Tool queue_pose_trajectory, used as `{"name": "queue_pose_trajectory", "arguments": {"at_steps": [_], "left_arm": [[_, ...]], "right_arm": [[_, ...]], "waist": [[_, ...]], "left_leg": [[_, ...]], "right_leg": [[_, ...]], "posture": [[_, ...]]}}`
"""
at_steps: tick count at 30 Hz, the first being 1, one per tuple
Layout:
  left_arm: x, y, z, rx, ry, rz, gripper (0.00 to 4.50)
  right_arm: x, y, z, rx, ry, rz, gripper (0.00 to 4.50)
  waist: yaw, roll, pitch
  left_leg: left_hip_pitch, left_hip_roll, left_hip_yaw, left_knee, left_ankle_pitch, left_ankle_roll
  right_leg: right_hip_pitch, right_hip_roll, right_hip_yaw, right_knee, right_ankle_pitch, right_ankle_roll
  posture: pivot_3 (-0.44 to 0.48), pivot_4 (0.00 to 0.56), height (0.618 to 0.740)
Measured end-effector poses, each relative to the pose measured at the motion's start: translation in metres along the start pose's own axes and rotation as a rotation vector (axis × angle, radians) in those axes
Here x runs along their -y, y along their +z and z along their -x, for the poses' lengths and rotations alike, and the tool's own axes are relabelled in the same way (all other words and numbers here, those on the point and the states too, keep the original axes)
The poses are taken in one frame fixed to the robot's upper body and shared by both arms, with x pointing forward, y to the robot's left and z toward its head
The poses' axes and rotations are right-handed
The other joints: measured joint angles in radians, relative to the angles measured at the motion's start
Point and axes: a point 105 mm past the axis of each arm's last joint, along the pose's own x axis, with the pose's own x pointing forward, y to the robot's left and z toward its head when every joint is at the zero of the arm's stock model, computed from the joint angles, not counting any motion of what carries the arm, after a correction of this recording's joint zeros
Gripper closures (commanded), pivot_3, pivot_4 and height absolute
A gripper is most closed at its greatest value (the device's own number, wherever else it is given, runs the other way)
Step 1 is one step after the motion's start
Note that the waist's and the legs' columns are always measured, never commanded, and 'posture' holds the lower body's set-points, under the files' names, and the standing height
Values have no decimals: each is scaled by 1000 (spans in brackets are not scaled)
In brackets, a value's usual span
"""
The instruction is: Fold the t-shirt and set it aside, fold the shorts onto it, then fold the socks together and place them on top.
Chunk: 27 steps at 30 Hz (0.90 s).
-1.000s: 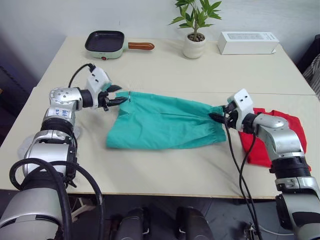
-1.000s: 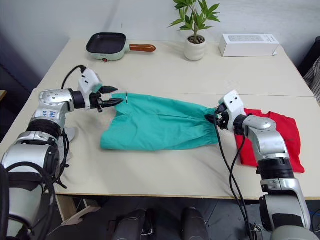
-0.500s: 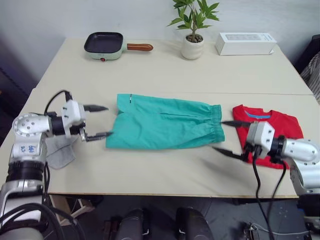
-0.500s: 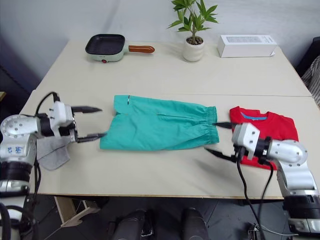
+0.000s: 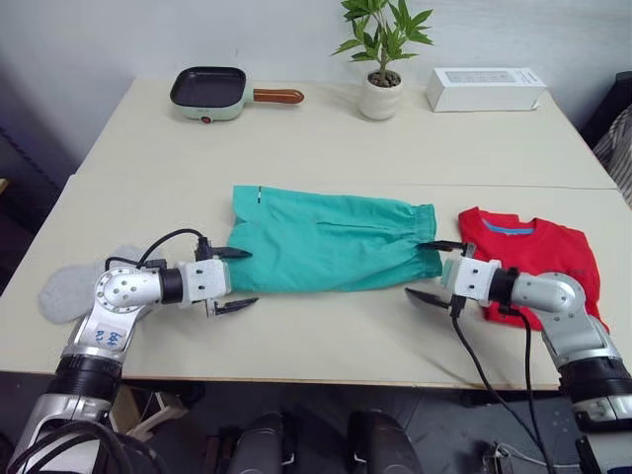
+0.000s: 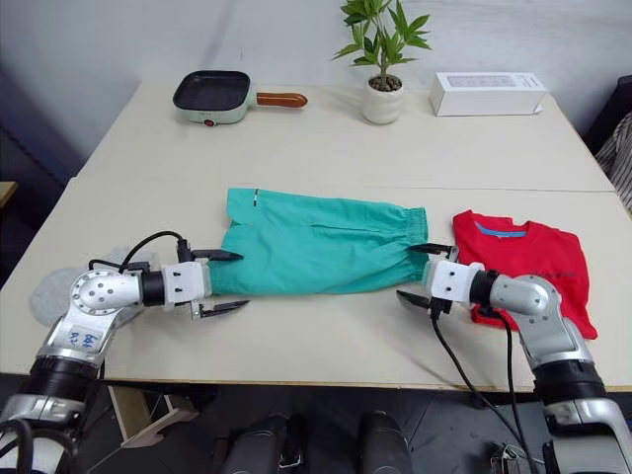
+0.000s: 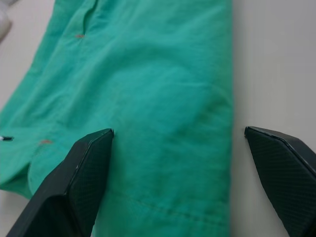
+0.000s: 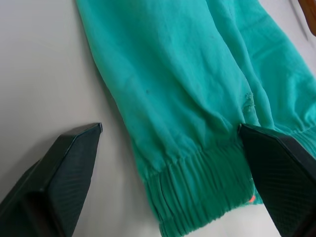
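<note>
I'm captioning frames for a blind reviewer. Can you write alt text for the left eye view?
Teal shorts lie flat mid-table, with the open left gripper at their left end and the open right gripper at the waistband end. A folded red t-shirt lies to the right.

Your 2 grippers, left [image 5: 229,279] and right [image 5: 433,270], have released the shorts [image 5: 326,252], dropped to their near corners and spread wide.

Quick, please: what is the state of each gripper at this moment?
Left gripper: open, holding nothing, at the leg end of the teal fabric shorts.
Right gripper: open, holding nothing, at their gathered waistband.
</note>
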Motion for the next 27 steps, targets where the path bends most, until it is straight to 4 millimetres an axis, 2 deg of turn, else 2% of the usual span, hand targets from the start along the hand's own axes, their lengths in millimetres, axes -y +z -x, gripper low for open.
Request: {"name": "queue_pose_trajectory", "arguments": {"at_steps": [2,5,10,11,17,20,24,27], "left_arm": [[-7,-2,-7,-18,17,-14,0],[-13,-5,-14,-35,34,-33,890],[-15,-11,-23,-44,33,-56,2437],[-16,-12,-26,-47,38,-61,2799],[-17,-19,-32,-64,30,-55,4480],[-15,-20,-29,-64,23,-45,4480],[-5,-19,-12,-55,9,-8,4480],[16,-14,9,-56,-28,40,4480]], "right_arm": [[0,-5,-3,-16,1,10,1530],[4,-11,-5,-38,-16,30,2583],[6,-18,-4,-66,-47,42,4360],[6,-18,-4,-66,-50,46,4500],[6,-15,-7,-48,-63,54,4500],[6,-11,-7,-26,-61,68,4500],[2,-4,-6,20,-40,69,4500],[-9,7,1,86,-7,70,4500]], "waist": [[0,0,0],[-1,1,0],[-1,1,-1],[-1,1,-1],[-3,2,-1],[-6,6,-4],[-19,6,-4],[-29,6,-4]], "left_leg": [[8,0,-1,-1,-1,0],[9,0,-2,-1,-4,-5],[9,0,-2,-1,-2,0],[9,0,-2,-1,-1,0],[9,1,-2,-1,-1,0],[9,1,-2,-1,-1,-1],[9,3,-1,-3,-2,-2],[9,4,-1,-7,-3,-3]], "right_leg": [[9,-1,-1,-3,0,0],[10,-3,2,-3,0,0],[10,-3,2,-2,0,-1],[10,-3,2,-2,0,-1],[10,-2,2,-1,0,-1],[10,-2,2,-1,-1,-1],[10,1,1,0,-1,-2],[10,1,2,-3,-2,-3]], "posture": [[0,150,740],[0,150,740],[0,150,740],[0,150,740],[0,150,740],[0,150,740],[0,150,740],[0,150,740]]}}
